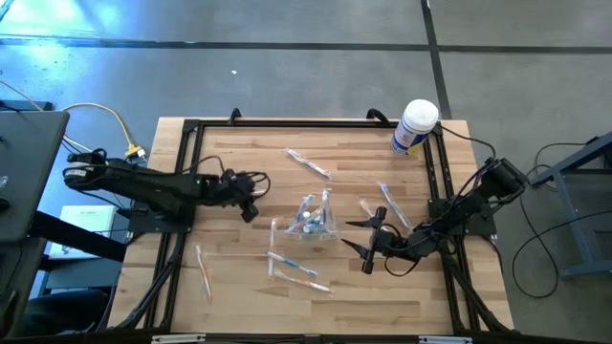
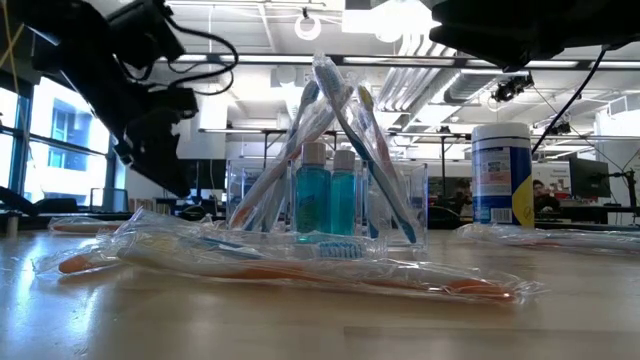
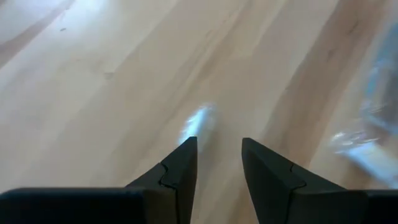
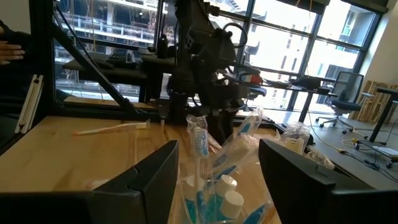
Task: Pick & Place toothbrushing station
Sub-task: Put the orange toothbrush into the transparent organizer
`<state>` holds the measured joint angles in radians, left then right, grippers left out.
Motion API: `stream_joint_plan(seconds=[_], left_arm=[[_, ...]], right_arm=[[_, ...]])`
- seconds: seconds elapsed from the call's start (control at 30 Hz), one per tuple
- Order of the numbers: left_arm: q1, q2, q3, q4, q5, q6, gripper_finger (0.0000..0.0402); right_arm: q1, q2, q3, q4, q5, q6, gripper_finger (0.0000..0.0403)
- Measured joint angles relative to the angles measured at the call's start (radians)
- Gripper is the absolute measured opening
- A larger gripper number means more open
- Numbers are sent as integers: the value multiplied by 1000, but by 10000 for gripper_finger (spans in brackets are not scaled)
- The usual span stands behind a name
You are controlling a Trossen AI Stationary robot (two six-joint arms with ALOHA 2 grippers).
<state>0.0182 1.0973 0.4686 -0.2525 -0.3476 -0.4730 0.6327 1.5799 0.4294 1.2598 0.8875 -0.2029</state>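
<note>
Glassy toothbrushing station (image 1: 316,222) shows faint edges between both parted pincers.

Left gripper (image 3: 217,163), fingers (image 3: 180,168) apart, above bare wooden table (image 3: 124,93).

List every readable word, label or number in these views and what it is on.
No text here can be read.
Canister: its blue and yellow label carries print, too blurred to read.
Wrapped toothbrushes: no legible marks.
Bottles in the clear holder: no label legible.
</note>
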Motion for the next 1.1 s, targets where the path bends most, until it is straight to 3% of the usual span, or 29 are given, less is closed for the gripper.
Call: stream_joint_plan(seconds=[0.17, 0.27, 0.53, 1.1], left_arm=[[55, 0, 0, -13, 87, 83, 123], [57, 0, 0, -14, 89, 127, 123], [107, 13, 0, -25, 85, 49, 123], [159, 299, 4, 55, 95, 70, 123]], right_arm=[[0, 0, 0, -8, 0, 0, 215], [-1, 0, 0, -15, 0, 0, 215], [-6, 0, 0, -18, -4, 23, 215], [-65, 0, 1, -96, -82, 132, 215]])
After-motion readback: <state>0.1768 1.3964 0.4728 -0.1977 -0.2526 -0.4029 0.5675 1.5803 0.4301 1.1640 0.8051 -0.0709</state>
